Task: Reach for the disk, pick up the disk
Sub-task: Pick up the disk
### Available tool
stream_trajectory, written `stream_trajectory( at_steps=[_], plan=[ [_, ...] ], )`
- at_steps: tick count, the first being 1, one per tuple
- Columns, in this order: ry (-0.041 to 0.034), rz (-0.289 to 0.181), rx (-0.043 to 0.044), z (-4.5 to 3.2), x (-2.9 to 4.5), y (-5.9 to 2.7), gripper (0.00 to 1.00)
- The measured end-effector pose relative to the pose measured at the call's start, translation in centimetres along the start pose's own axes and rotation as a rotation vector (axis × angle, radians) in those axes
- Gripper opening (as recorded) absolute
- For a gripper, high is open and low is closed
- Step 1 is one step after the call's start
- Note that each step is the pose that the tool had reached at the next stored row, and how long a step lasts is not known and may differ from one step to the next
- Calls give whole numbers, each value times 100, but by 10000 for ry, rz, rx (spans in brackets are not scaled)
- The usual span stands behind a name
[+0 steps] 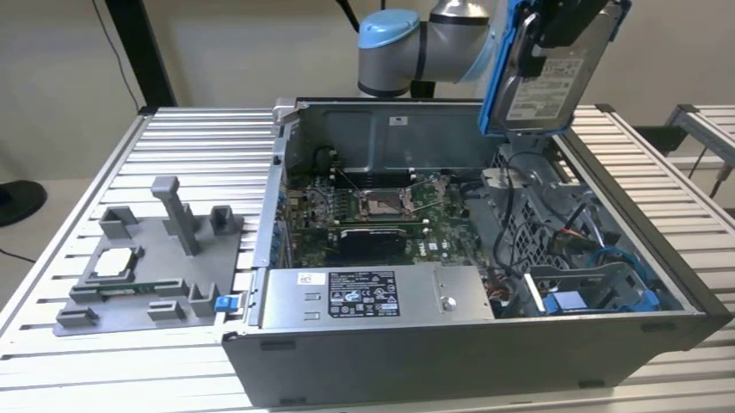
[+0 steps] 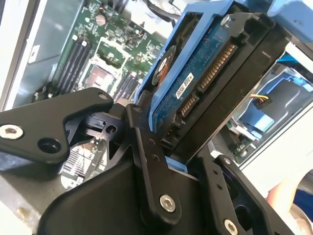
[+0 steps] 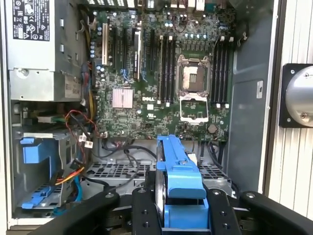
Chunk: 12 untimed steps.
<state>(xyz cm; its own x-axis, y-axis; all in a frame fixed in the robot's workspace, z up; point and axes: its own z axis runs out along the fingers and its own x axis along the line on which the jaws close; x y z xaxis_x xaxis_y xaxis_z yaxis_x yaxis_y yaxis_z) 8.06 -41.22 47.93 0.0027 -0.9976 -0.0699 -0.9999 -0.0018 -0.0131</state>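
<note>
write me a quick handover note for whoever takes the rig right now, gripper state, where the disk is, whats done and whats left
Gripper: shut on the disk, black fingers clamped on its edge in the second wrist view.
Disk: held up in the air above the open computer case, near the case's back corner on the exterior view's right, tilted nearly on edge, white label facing the exterior camera. Its blue side rails show in the first wrist view, over the perforated part of the case beside the motherboard.
Done: reach and pick-up; the disk is clear of the case and touches nothing else.
Left: nothing of the reach or pick-up itself; the disk just hangs in the grip.
Nearby: grey fixture plate on the table, exterior view's left.
</note>
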Motion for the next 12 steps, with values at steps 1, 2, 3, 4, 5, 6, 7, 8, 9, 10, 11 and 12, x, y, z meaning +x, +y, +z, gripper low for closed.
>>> stream_trajectory(
  at_steps=[1, 2, 3, 4, 5, 6, 7, 8, 9, 10, 11, 12],
  plan=[
    [2, 12, -13, -2, 20, 0, 0],
    [3, 24, -26, -3, 40, 0, 0],
    [4, 35, -38, -4, 60, 0, 0],
    [6, 47, -50, -6, 80, 0, 0],
    [5, 58, -61, -7, 99, 0, 0],
    [6, 69, -72, -8, 118, -1, 0],
    [6, 82, -82, -10, 138, -1, 0],
    [6, 94, -93, -11, 159, -1, 0],
    [8, 105, -103, -13, 178, -1, 0],
    [7, 117, -113, -14, 198, -1, 0],
    [7, 126, -123, -15, 217, -1, 0],
    [7, 137, -133, -17, 240, -2, 0]
  ],
)
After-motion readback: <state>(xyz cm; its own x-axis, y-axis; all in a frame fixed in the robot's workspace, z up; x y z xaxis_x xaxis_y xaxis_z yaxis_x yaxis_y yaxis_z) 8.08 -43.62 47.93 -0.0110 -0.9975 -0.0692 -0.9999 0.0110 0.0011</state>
